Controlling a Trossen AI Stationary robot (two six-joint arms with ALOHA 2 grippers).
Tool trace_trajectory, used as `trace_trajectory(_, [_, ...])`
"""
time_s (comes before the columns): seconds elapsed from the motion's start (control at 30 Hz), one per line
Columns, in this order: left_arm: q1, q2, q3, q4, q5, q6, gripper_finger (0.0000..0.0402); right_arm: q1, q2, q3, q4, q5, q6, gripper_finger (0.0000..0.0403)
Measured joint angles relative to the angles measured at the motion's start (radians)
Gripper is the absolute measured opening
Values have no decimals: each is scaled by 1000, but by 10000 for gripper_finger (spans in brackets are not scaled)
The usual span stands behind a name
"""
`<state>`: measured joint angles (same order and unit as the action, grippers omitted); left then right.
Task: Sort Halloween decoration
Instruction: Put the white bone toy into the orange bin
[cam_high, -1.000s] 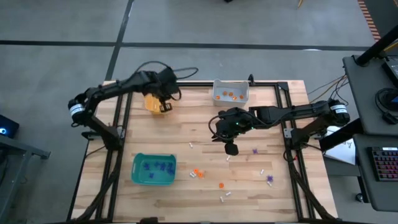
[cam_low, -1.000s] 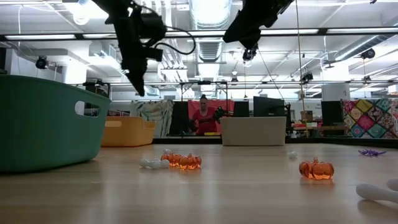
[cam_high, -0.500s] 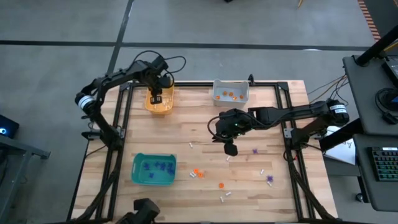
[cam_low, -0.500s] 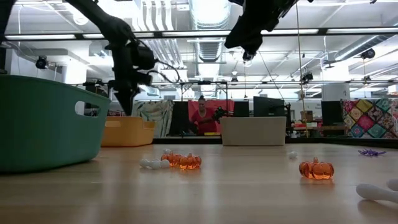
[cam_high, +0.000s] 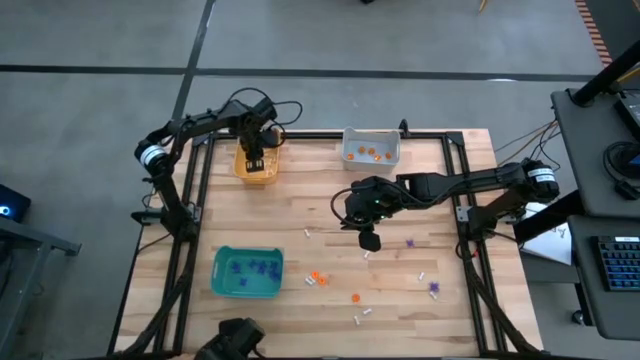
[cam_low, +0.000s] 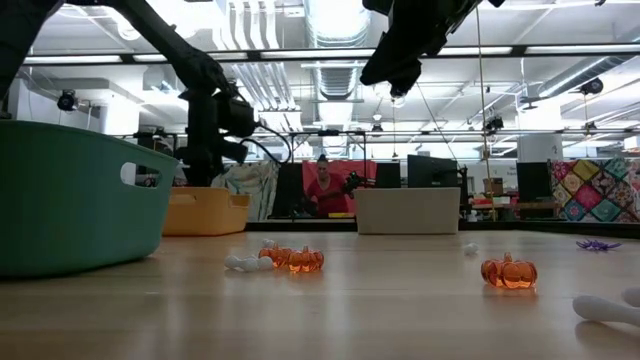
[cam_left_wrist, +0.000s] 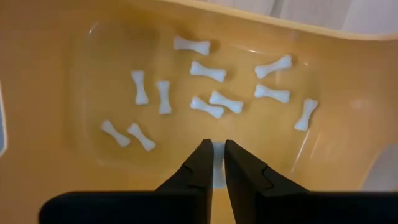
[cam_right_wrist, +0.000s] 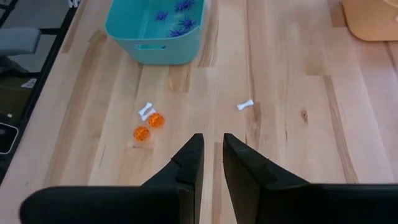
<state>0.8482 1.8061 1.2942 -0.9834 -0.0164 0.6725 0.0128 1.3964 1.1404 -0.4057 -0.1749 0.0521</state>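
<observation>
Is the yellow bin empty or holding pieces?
Holding pieces. The left wrist view shows white bones scattered on the floor of the yellow bin, with the left gripper above it.

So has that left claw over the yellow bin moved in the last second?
Yes. The left gripper swung from the yellow bin's right edge to above its middle, and lower.

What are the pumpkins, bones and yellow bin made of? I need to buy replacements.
Pumpkins: likely clear orange plastic or glass; light glows through them and they shine. Bones: probably matte white plastic, opaque with no glare. Yellow bin: apparently smooth moulded plastic, softly glossy, with rounded corners.
</observation>
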Motion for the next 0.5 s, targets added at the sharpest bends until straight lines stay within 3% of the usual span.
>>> trace_trajectory(0.33, [0, 0, 0, -2, -1, -23, 84, 0, 0, 0, 0, 1, 26, 52])
trace_trajectory(0.5, [0, -9, 24, -34, 38, -83, 91, 0, 0, 0, -1, 1, 90, 52])
